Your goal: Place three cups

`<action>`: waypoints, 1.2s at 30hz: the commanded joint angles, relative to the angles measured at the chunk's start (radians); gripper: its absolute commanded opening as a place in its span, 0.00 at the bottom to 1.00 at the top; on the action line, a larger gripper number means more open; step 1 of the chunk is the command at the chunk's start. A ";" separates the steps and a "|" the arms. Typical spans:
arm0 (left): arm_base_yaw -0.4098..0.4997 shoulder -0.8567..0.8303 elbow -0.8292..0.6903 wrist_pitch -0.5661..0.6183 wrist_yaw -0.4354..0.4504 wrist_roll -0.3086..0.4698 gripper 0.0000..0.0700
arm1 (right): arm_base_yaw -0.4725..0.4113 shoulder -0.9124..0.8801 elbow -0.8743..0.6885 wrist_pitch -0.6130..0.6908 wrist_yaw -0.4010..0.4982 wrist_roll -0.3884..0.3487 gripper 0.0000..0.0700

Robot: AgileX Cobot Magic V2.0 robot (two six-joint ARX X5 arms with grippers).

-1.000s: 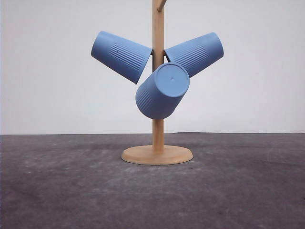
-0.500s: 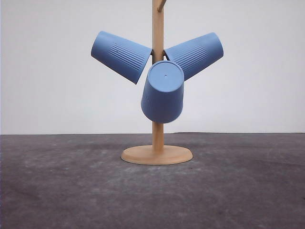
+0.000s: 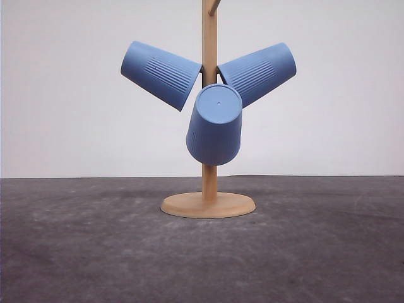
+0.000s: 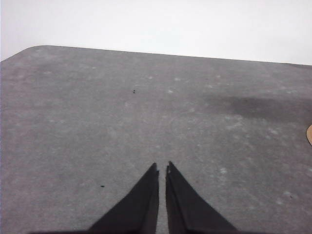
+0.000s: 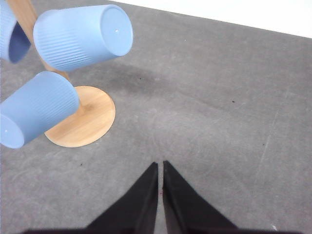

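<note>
Three light-blue ribbed cups hang mouth-inward on the pegs of a wooden stand [image 3: 209, 189] in the front view. One cup [image 3: 161, 74] slants up to the left, another [image 3: 257, 71] slants up to the right, and the third [image 3: 214, 125] hangs at the front with its flat base toward the camera. The right wrist view has one of them [image 5: 83, 36] [image 5: 36, 109] fully in sight and part of the other two. My right gripper [image 5: 160, 165] is shut and empty, over bare table beside the stand's base [image 5: 87, 119]. Also shut and empty is my left gripper [image 4: 162, 168], over bare table.
The stand's round wooden base [image 3: 208, 205] rests on a dark grey table [image 3: 315, 252] in front of a white wall. A sliver of that base [image 4: 309, 134] shows at the edge of the left wrist view. The table's rounded far corner [image 4: 29, 48] is visible there.
The front cup has swung from a tilt toward the right to hanging nearly straight on its peg. The other two cups and the stand have not moved.
</note>
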 commanded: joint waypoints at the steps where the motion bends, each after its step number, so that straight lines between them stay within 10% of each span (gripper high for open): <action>1: -0.002 -0.001 -0.014 0.012 -0.002 -0.005 0.00 | 0.000 0.006 0.020 0.013 -0.001 0.011 0.02; 17: -0.002 -0.001 -0.014 0.012 -0.002 -0.005 0.00 | -0.030 -0.054 -0.036 0.058 0.004 -0.060 0.02; 30: -0.002 -0.001 -0.014 0.012 -0.002 -0.005 0.00 | -0.102 -0.647 -0.860 0.691 0.000 -0.005 0.02; 36: -0.002 -0.001 -0.014 0.012 -0.002 -0.005 0.00 | -0.107 -0.823 -1.078 0.773 0.000 -0.004 0.02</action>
